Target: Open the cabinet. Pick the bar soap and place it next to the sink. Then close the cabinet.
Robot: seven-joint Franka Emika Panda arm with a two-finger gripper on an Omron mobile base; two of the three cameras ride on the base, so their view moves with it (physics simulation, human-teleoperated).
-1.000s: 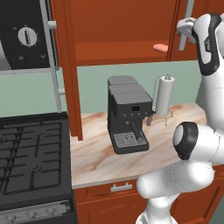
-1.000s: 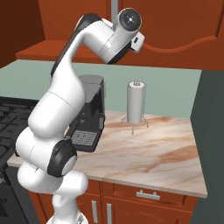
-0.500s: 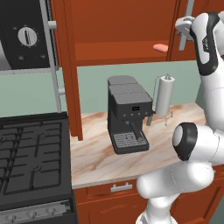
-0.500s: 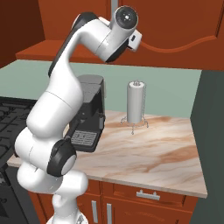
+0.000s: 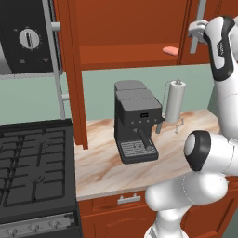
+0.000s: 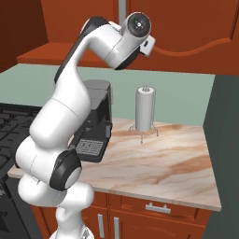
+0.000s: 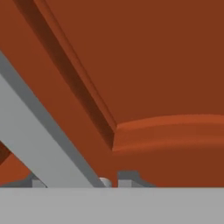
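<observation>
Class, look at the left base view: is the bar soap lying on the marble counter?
No, the bar soap lies on the cabinet shelf, above the counter.

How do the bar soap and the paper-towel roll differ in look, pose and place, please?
The bar soap is salmon pink; the paper-towel roll is white. The bar soap lies flat and low, while the paper-towel roll stands upright on a wire holder. The bar soap sits on the shelf inside the open cabinet; the paper-towel roll stands below on the counter, beside the coffee machine. Both lie toward the right.
</observation>
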